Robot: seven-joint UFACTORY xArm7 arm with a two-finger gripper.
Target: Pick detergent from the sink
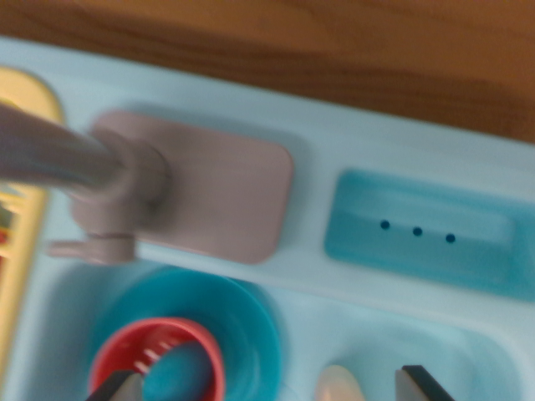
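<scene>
The picture is blurred. My gripper (269,389) is open, and only its two dark fingertips (422,384) show, at the bottom edge. Between them, nearer the right one, a pale cream rounded top (338,386) pokes up from the light blue sink (468,351); it may be the detergent, but most of it is cut off. Beside the left fingertip a red ribbed cup (159,351) sits inside a teal bowl (242,326) in the basin. Nothing is held between the fingers.
A grey faucet (75,163) on a grey base plate (221,196) reaches in from the wrist view's left, above the basin. A teal soap dish (426,230) is set in the sink's rim to the right. A yellow rack (25,192) lies at the left edge, with a brown wooden top (334,42) behind.
</scene>
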